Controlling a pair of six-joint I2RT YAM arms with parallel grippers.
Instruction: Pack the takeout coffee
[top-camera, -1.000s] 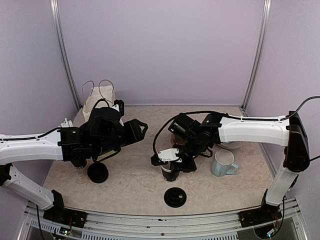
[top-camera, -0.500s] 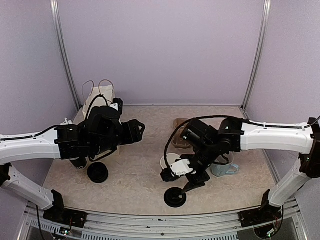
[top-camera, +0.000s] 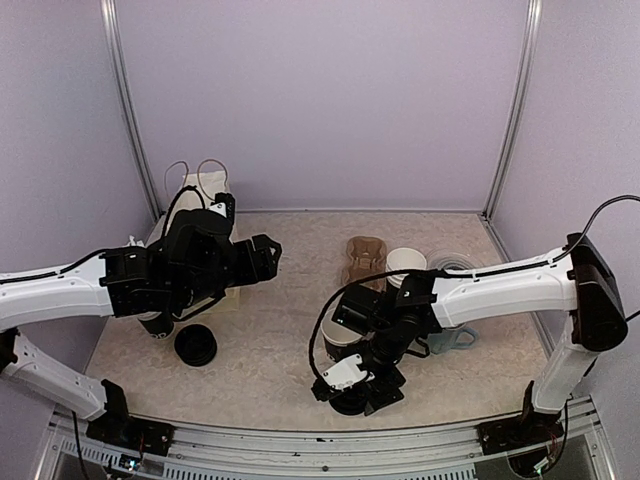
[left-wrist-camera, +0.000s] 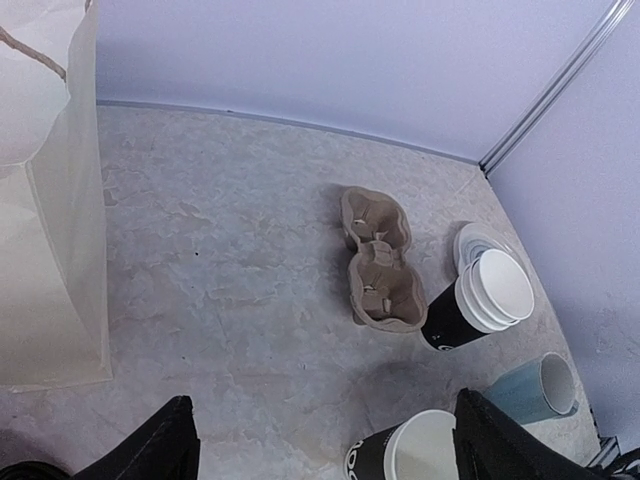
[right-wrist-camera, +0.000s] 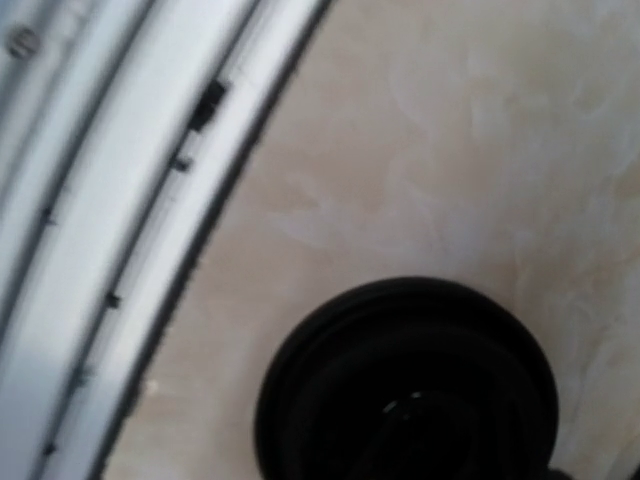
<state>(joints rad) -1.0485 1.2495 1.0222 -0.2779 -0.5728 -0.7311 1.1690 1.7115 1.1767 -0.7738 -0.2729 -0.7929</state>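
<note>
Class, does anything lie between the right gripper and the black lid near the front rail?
Nothing visible does: the lid lies bare on the table, directly below the right gripper.

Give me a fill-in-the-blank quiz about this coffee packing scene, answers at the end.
The cardboard carrier is ___.
The white bag stands in the table's back ___ corner.
The mug is light ___.
The open black cup has no ___ on it.
Missing words: empty; left; blue; lid.
</note>
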